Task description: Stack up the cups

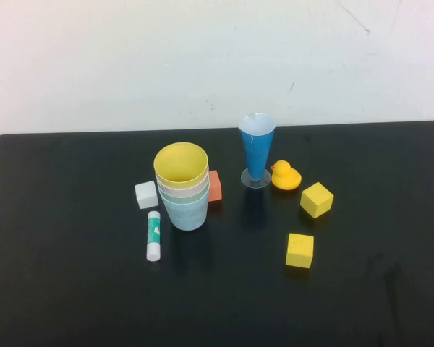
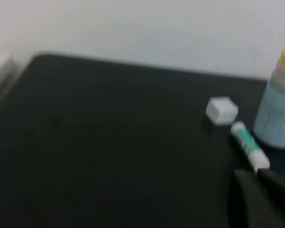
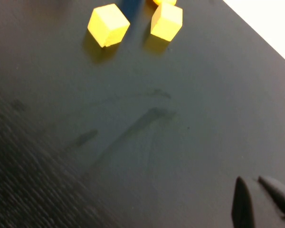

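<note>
1. The four cups (image 1: pixel 182 186) stand nested in one column at the middle of the black table (image 1: pixel 72 289), yellow (image 1: pixel 181 163) on top, then pink and green rims, with light blue (image 1: pixel 186 211) at the base; by the look of it, the stacking is complete
2. The stack rests upright and leans on nothing, which suggests it was set down to stand alone
3. Neither arm shows in the high view; the left is moving, while the right appears parked back at the near edge, clear of the work
4. The left gripper (image 2: pixel 257 173) shows as dark fingertips at the edge of its wrist view, pressed together and pinching nothing, aimed toward the stack from its left side
5. The right gripper (image 3: pixel 254 183) hovers over bare table, tips nearly touching, also empty, with the two yellow cubes well ahead of it
6. Around the stack: a white cube (image 1: pixel 146 194) just beside it on the left, a green-and-white glue stick (image 1: pixel 153 236) lying in front of that, an orange block (image 1: pixel 215 186) tucked close behind on the right
7. Farther right stand a tall blue cone glass (image 1: pixel 257 150), a rubber duck (image 1: pixel 285 176) and the yellow cubes (image 1: pixel 316 199) (image 1: pixel 299 250)
8. Nothing blocks either arm; the close-set white cube, glue stick and orange block are items a careless approach might nudge
</note>
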